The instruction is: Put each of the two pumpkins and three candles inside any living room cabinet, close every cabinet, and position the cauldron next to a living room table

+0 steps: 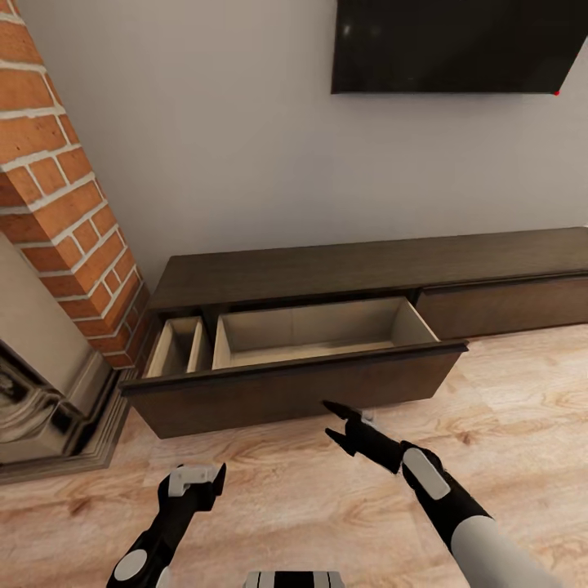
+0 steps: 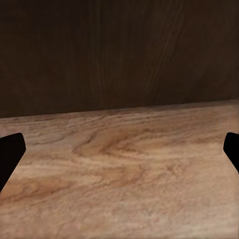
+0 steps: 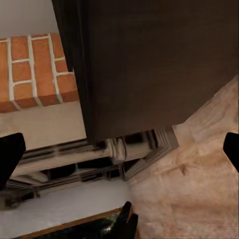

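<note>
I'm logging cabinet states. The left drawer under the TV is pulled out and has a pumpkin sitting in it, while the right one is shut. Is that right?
Not quite. The head view shows the left drawer pulled out, but its beige compartments are bare, with no pumpkin inside. The right drawer is shut, as you said.

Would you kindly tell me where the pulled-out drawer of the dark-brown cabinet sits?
In the head view, the open drawer juts from the cabinet's left end, beside the brick column, just ahead of the right gripper.
</note>
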Controlling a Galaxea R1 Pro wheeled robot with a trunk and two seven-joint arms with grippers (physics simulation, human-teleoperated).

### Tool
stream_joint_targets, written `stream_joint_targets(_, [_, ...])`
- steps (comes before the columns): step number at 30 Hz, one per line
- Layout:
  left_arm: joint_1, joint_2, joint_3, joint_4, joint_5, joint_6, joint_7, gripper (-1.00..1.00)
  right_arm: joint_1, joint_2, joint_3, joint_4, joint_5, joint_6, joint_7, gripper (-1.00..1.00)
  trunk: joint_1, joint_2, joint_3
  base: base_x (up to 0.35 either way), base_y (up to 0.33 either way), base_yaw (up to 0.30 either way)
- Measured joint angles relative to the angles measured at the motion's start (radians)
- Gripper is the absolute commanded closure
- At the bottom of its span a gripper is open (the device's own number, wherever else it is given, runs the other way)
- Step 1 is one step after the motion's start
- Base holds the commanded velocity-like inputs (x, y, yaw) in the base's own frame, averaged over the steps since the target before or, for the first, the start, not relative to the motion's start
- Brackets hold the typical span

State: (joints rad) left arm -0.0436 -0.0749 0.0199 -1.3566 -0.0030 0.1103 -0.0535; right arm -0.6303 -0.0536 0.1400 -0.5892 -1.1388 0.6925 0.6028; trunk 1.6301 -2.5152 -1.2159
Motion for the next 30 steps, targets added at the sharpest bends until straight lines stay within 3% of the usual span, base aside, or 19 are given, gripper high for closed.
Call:
stream_joint_targets(2, [0.000,0.000,0.000,-0.004,0.000,0.002,0.001,-1.00,-0.010,-0.002,0.004,-0.040,0.077,0.053,-0.002,-1.00,0.000,0.000,0.000,-0.002,0.000,0.000])
stream_joint_targets(7, [0.001,-0.001,0.002,-0.026,0.000,0.014,0.006,-1.00,-0.017,0.004,0.013,-0.179,0.220,0.136,-0.021,-1.00,0.000,0.000,0.000,0.000,0.000,0.000])
stream_joint_targets(10, [0.001,-0.001,0.004,-0.034,0.000,0.020,0.007,-1.00,-0.014,0.009,0.016,-0.281,0.309,0.177,-0.090,-1.00,0.000,0.000,0.000,0.000,0.000,0.000])
stream_joint_targets(12, [0.001,-0.002,0.006,-0.040,0.000,0.028,0.010,-1.00,-0.012,0.010,0.017,-0.335,0.336,0.189,-0.150,-1.00,0.000,0.000,0.000,0.000,0.000,0.000])
stream_joint_targets(18, [0.001,-0.003,0.011,-0.055,0.000,0.055,0.059,-1.00,-0.009,0.010,0.033,-0.408,0.361,0.212,-0.303,-1.00,0.000,0.000,0.000,0.000,0.000,0.000])
stream_joint_targets(20, [0.001,-0.003,0.011,-0.060,0.001,0.070,0.087,-1.00,-0.009,0.011,0.065,-0.419,0.363,0.215,-0.375,-1.00,0.000,0.000,0.000,0.000,0.000,0.000])
stream_joint_targets(23, [0.000,-0.002,0.014,-0.068,0.001,0.124,0.112,-1.00,-0.009,0.014,0.123,-0.451,0.366,0.214,-0.552,-1.00,0.000,0.000,0.000,0.000,0.000,0.000])
stream_joint_targets(24, [0.000,-0.002,0.015,-0.071,0.001,0.146,0.116,-1.00,-0.009,0.022,0.133,-0.466,0.372,0.214,-0.615,-1.00,0.000,0.000,0.000,0.000,0.000,0.000])
stream_joint_targets(26, [0.000,-0.002,0.015,-0.074,0.001,0.167,0.119,-1.00,-0.008,0.035,0.139,-0.487,0.378,0.215,-0.675,-1.00,0.000,0.000,0.000,0.000,0.000,0.000])
stream_joint_targets(29, [-0.001,-0.003,0.016,-0.081,0.000,0.214,0.122,-1.00,-0.006,0.074,0.175,-0.586,0.378,0.215,-0.832,-1.00,0.000,0.000,0.000,0.000,0.000,0.000])
stream_joint_targets(30, [-0.001,-0.003,0.016,-0.082,0.000,0.219,0.123,-1.00,-0.005,0.078,0.183,-0.602,0.378,0.215,-0.853,-1.00,0.000,0.000,0.000,0.000,0.000,0.000])
